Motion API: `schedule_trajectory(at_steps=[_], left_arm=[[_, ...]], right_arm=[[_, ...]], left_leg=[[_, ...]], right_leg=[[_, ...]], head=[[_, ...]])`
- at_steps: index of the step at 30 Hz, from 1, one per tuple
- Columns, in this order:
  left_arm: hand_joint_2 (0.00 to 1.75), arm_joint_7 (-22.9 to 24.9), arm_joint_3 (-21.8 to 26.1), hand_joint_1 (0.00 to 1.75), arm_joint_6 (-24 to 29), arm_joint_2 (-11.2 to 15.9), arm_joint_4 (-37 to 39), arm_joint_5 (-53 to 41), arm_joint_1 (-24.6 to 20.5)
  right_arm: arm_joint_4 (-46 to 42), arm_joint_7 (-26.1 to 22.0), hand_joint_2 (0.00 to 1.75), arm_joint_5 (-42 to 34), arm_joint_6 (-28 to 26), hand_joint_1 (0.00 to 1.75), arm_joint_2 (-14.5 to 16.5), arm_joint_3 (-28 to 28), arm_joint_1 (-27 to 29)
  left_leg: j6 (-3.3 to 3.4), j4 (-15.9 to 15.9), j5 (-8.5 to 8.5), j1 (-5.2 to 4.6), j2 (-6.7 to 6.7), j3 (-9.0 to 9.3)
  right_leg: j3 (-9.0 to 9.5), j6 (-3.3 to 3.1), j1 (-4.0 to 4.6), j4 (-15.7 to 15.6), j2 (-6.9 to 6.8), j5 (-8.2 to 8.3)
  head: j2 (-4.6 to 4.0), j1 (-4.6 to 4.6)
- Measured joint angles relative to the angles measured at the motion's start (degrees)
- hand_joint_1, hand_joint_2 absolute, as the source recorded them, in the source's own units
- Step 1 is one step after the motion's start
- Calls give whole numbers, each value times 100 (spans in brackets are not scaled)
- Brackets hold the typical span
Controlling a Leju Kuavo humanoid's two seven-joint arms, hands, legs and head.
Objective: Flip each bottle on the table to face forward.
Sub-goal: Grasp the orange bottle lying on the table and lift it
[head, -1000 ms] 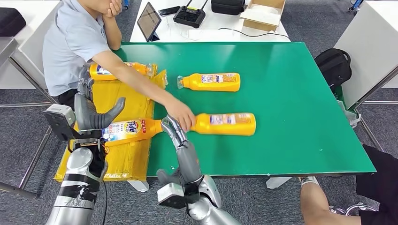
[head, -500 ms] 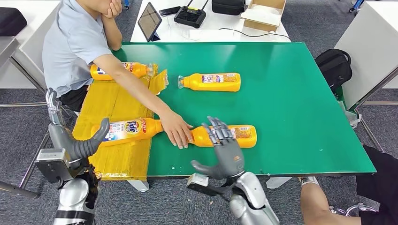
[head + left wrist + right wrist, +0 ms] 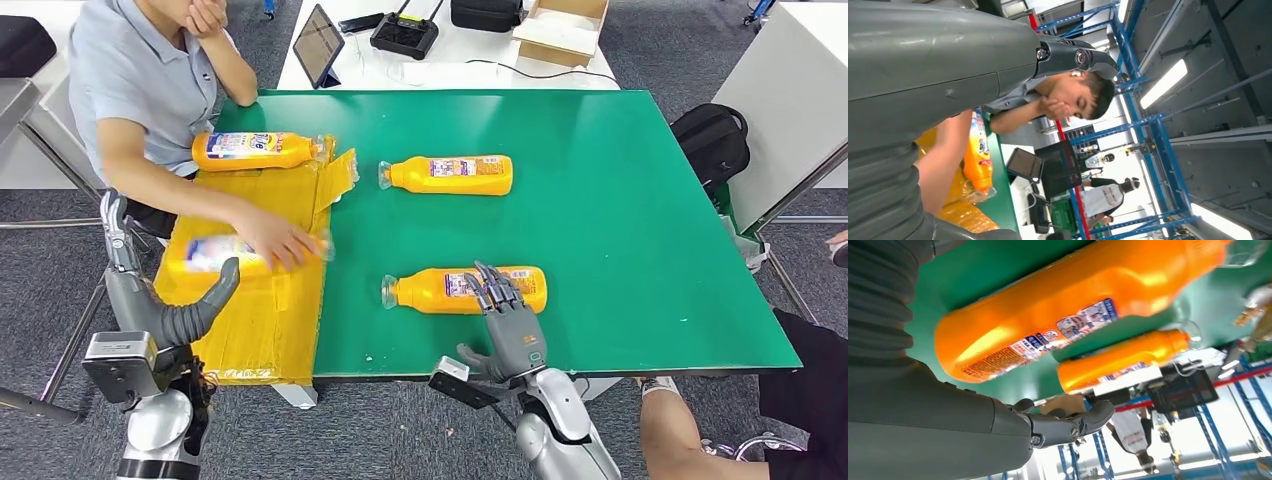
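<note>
right robot hand (image 3: 512, 325) is nearest, at the counter's front edge, fingers spread and holding nothing; fingertips (image 3: 497, 283) overlap the near bottle (image 3: 465, 289) in the head view, but contact can't be told. left robot hand (image 3: 165, 300) hangs off to the side of the counter beside the yellow sheet (image 3: 262, 330), also spread and holding nothing (thumb out, fingers pointing up).

near bottle lies on its side on the green counter (image 3: 640, 250), clear cap toward the robot's left, base toward its right. its small-print label (image 3: 1048, 337) is turned up, so i'd say it's back-side up and not yet flipped.

handling, as a guess: rigid orange plastic, smooth and glossy, so prob. slippery under hard fingers and quick to roll on the flat top. looks full, so some weight. best hold is across the wide mid-body w/ thumb on one side and fingers on the other; neck is too thin and the cap could pop or crack.

next back, on the yellow sheet, a person's hand (image 3: 272, 241) rests on another bottle (image 3: 215, 254), blurred, label unreadable. keep clear of that arm.

further, mid-counter, a third bottle (image 3: 452, 174) lies on its side, cap to the robot's left, small-print side up too. far left, a fourth bottle (image 3: 255, 150) lies at the sheet's back edge w/ the big brand label showing, likely fine already.

behind the counter: white table w/ a tablet (image 3: 317, 44).
</note>
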Motion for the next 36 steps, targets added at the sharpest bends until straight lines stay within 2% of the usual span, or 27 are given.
schedule_trajectory(at_steps=[11, 24, 26, 31, 36], left_arm=[[175, 2, -160, 0, -110, 9, 4, 70, -87], [175, 129, -183, 0, -150, 52, 12, 74, -107], [175, 138, -183, 0, -157, 56, 25, 53, -109], [175, 225, -183, 0, -194, 95, 81, -87, -139], [175, 333, -181, 0, -230, 144, 108, -185, -233]], right_arm=[[893, 151, 175, 157, -286, 0, -81, -232, -586], [1240, 317, 175, 194, -147, 0, -147, -368, -721], [1271, 322, 175, 112, 48, 0, -150, -371, -734], [1362, 363, 175, -221, 960, 0, -159, -398, -940], [1493, 632, 175, -53, 1269, 0, -209, -373, -1272]], left_leg=[[1, 1, 2, 0, 0, 1], [1, 1, 2, 0, 0, 0], [1, 1, 2, 0, 0, 1], [1, 1, 2, 0, 2, 4], [4, 1, 5, 0, 2, 7]], right_leg=[[0, 1, 0, 1, 0, 2], [0, 1, 0, 1, 0, 1], [0, 1, 0, 1, 0, 1], [1, 1, 0, 1, 1, 2], [6, 1, 0, 1, 1, 3]], head=[[0, 1], [0, 1], [0, 1], [0, 1], [0, 0]])
